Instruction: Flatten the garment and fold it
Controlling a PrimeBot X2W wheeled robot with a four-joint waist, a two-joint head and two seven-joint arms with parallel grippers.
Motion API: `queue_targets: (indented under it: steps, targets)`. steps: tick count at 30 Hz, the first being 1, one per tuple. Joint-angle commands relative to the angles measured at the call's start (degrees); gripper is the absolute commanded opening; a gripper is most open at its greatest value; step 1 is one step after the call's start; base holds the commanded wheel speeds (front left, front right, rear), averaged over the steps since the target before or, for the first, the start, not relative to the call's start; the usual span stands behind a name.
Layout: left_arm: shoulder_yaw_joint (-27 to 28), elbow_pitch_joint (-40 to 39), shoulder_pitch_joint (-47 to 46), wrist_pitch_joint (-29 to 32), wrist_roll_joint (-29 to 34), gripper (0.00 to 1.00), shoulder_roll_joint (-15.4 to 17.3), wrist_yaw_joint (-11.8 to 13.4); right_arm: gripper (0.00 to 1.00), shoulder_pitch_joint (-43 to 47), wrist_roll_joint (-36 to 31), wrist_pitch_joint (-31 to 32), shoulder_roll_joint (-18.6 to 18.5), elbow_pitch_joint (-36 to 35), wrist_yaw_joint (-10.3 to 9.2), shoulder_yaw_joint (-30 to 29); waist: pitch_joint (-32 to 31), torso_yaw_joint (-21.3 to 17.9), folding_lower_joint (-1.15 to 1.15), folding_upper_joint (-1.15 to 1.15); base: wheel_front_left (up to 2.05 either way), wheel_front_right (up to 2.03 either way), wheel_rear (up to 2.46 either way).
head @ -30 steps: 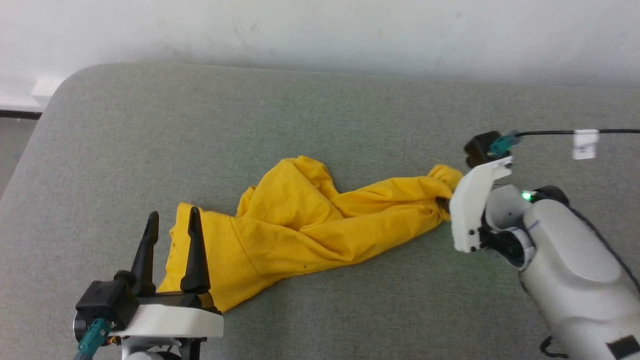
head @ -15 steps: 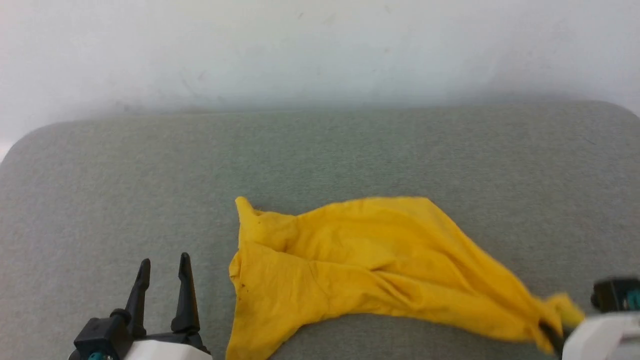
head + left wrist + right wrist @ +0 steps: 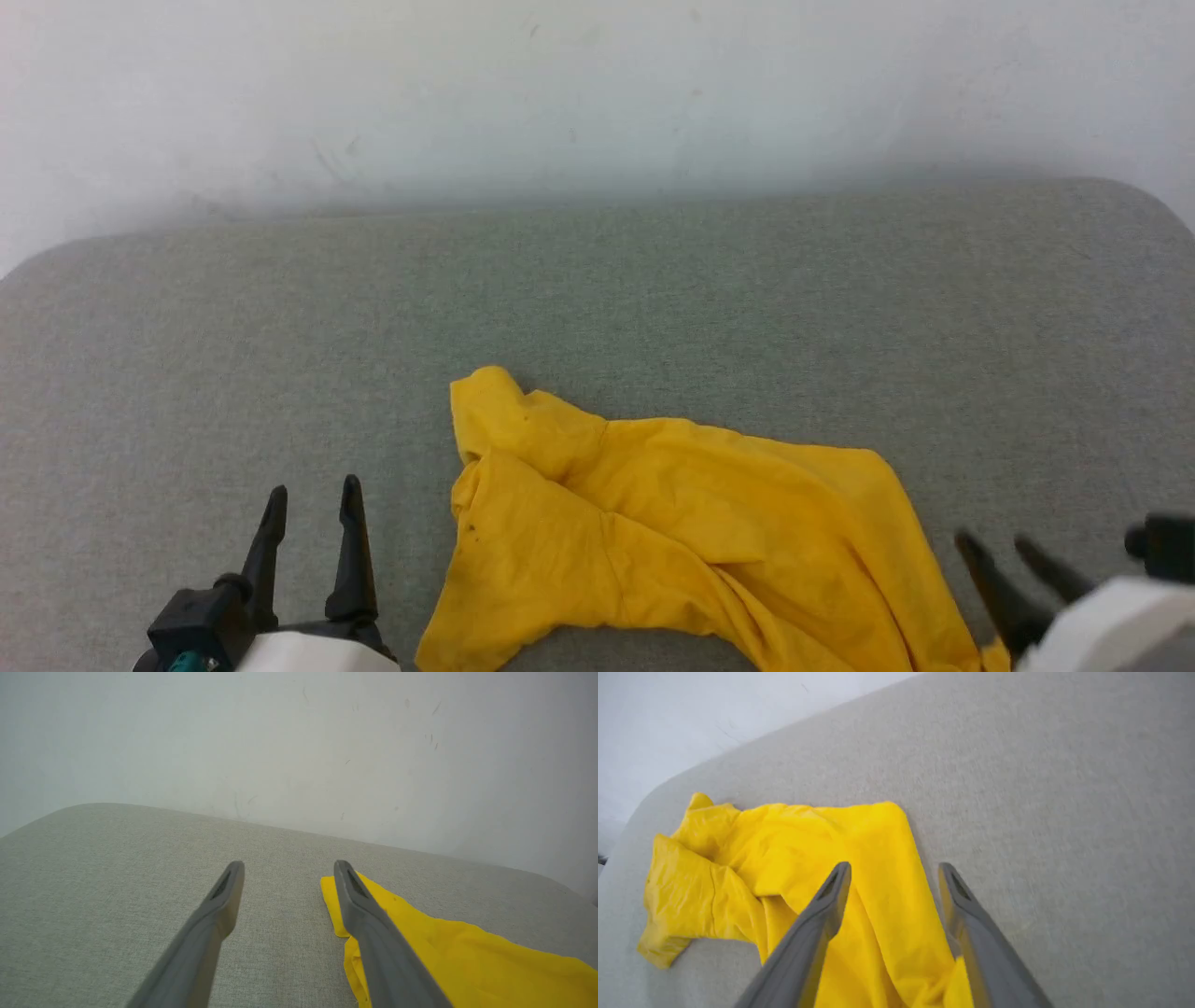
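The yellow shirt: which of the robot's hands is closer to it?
Right. The right hand is open over the right end of the yellow shirt, cloth beneath its fingers. The left hand, also open, sits beside the shirt's left edge, over grey padding.

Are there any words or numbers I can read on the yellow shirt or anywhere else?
None: there is nothing to read.
The yellow T-shirt shows only plain crumpled cloth, with no letters or picture in sight.
The grey cushion and white wall have faint scuff marks, not writing.
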Motion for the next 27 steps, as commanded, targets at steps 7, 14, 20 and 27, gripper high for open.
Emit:
queue_targets:
  steps: [7,14,20,27]
  targets:
    - [-0.8,0.3,-3.3,-0.4,-0.7,1.0,-0.3,0.0,1.0,-18.9,-1.9,-5.3,-5.6,11.0,-0.04,9.5,3.9,4.1,0.0,0.0,0.0,0.0,0.0]
    - [-1.9,2.4,-6.7,-0.9,-1.7,1.0,-1.0,-0.8,1.0,-38.2,2.0,0.9,-11.0,28.1,-0.04,30.5,7.1,8.6,0.0,0.0,0.0,0.0,0.0]
    - [-3.0,3.9,-8.9,-1.2,-2.0,1.0,-1.5,-1.2,1.0,-49.3,8.4,4.4,-11.4,40.5,-0.04,43.5,9.1,11.5,0.0,0.0,0.0,0.0,0.0]
    - [-2.4,4.1,-9.7,-1.2,-2.2,1.0,-1.9,-1.5,0.0,-53.9,14.8,11.6,-11.8,52.0,-0.04,51.9,9.2,12.2,0.0,0.0,0.0,0.0,0.0]
